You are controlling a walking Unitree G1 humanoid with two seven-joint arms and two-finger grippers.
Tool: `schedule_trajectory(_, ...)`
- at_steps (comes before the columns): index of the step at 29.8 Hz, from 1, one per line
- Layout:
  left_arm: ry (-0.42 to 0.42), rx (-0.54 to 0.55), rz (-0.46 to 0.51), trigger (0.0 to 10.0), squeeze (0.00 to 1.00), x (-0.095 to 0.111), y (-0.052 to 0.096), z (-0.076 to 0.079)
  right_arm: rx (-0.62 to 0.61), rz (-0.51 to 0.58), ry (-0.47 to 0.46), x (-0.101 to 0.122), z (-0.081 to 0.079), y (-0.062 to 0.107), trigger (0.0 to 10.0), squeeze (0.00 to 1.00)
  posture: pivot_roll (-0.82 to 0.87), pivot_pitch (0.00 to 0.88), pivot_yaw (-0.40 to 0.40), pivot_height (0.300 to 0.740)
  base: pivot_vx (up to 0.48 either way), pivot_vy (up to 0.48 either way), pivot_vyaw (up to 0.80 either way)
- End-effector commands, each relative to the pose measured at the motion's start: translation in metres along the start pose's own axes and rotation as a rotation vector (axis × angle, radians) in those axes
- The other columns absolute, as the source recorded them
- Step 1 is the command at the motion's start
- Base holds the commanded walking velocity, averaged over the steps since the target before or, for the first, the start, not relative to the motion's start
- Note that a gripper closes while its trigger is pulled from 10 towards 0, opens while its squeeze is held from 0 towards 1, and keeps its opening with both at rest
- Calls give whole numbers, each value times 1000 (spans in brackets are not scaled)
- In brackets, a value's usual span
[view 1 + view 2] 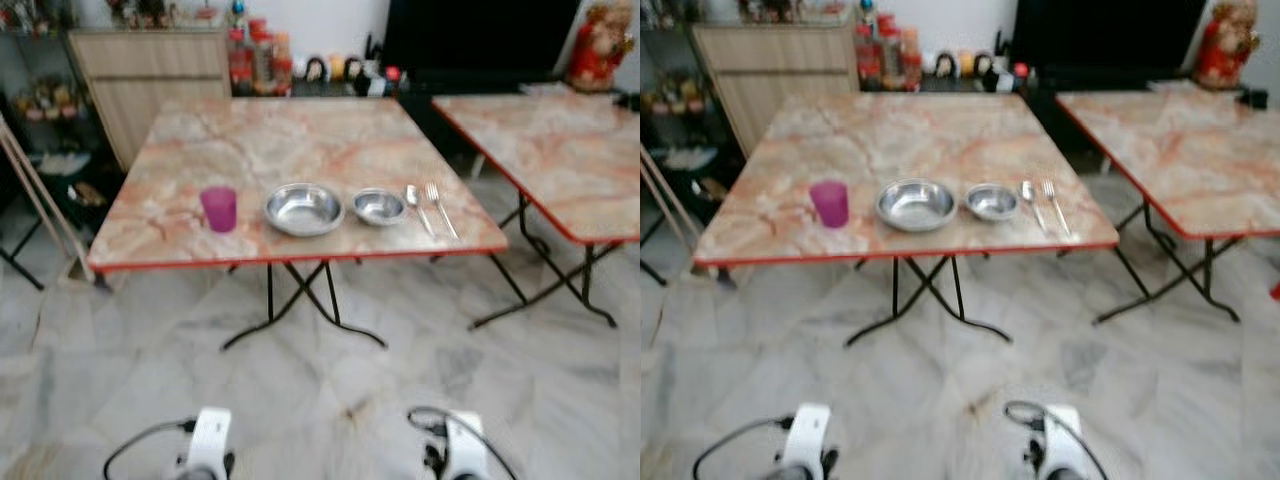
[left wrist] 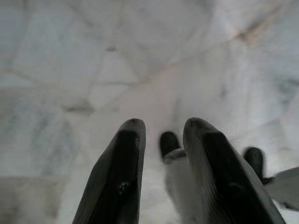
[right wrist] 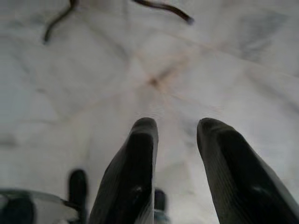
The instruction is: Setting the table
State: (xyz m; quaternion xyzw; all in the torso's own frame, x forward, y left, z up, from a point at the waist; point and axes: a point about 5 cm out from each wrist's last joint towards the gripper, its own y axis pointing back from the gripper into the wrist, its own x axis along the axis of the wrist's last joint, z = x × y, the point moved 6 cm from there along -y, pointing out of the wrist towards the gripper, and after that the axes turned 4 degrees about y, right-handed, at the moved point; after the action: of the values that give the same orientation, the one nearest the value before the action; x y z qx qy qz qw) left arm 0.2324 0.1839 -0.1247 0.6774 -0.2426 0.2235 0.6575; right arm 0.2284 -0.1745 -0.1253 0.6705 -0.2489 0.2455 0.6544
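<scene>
We stand back from the bench (image 1: 300, 140), both arms hanging. Along its near edge sit a pink cup (image 1: 219, 208), a large steel bowl (image 1: 304, 208), a small steel bowl (image 1: 379, 205), then a spoon (image 1: 415, 205) and fork (image 1: 439, 207) — a full setting in a row. To do this well, we should close in squarely before reaching. The wrist views add the marble floor (image 2: 70, 56) — left end effector (image 2: 161, 135) and right end effector (image 3: 175, 135) each parted a little, empty.

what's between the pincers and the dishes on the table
Only open marble floor. Both the left pincer and right pincer hang low, empty, short of the table holding cup, bowls and cutlery.
</scene>
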Motion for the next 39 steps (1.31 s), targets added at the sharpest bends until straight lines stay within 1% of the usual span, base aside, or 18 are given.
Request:
schedule_trajectory(1,3,-22,7,10000,0,4,-1,11,-35,-15,1,-6,15,3,10000,0,15,0,-36,725,315,0,0)
schedule_trajectory(17,1,-25,6,10000,0,4,-2,12,-40,-14,-5,-6,16,3,10000,0,14,0,-35,725,315,0,0)
schedule_trajectory(20,1,-26,5,10000,0,4,-2,12,-39,-13,0,-6,16,3,10000,0,12,0,-35,725,316,0,0)
schedule_trajectory(23,1,-27,5,10000,0,4,-2,12,-40,-11,23,-5,16,3,10000,0,13,0,-35,725,322,0,0)
schedule_trajectory(25,1,-27,4,10000,0,4,-2,12,-43,-11,36,-5,17,3,10000,0,13,0,-34,725,324,0,678)
schedule_trajectory(31,0,-30,3,10000,0,4,-2,12,-40,-11,24,-5,16,3,10000,0,12,0,-33,725,328,0,800)
schedule_trajectory(34,-1,-30,4,10000,0,4,-2,13,-37,-8,-22,-6,16,3,10000,0,12,0,-33,725,330,0,0)
schedule_trajectory(36,0,-30,4,10000,0,4,-2,13,-37,-10,-1,-6,16,3,10000,0,13,0,-34,725,330,0,0)
schedule_trajectory(39,0,-30,3,10000,0,4,-2,13,-37,-12,4,-6,15,3,10000,0,12,0,-33,725,326,0,0)
